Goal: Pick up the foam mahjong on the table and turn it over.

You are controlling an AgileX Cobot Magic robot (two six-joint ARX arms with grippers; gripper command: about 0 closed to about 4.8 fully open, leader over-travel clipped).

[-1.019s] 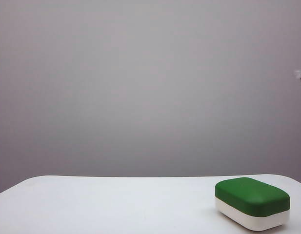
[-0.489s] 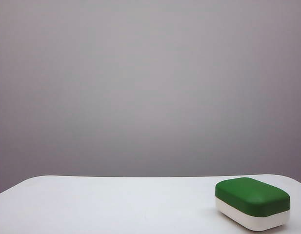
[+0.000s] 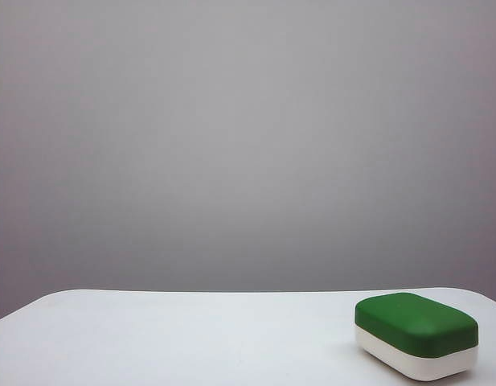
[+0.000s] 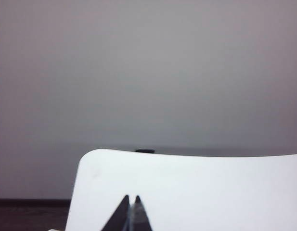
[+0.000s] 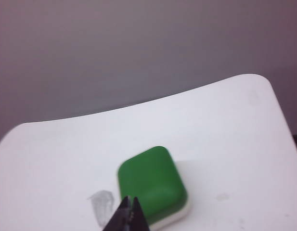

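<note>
On the right end of the white desk (image 3: pixel 191 338), near its front edge, the foam mahjong (image 3: pixel 416 334) lies flat with its solid dark green face up and its cream body beneath; whether a character shows on the underside cannot be seen. Neither arm appears in the exterior view. The right gripper (image 5: pixel 128 207) shows only in its own wrist view, its dark tips nearly closed with a small gap and a faint grey thing between them, poised above the desk just short of the tile's near edge and apart from it. The left gripper (image 4: pixel 130 206) has its jaws closed on nothing, hanging over a bare stretch of the desk near a rounded corner, with the tile out of its camera's sight. The faint grey thing held in the right gripper shows just beside the tile in the right wrist view. Judging from this, either the tile has not been picked up or the turn is already done with the green face ending on top; the pictures alone do not decide it. If a flip is still owed, the right gripper is the nearer one: its jaws would need to spread wide enough to span the soft tile, come down around its sides, and close gently so the foam is not crushed. No containers are in view.
</note>
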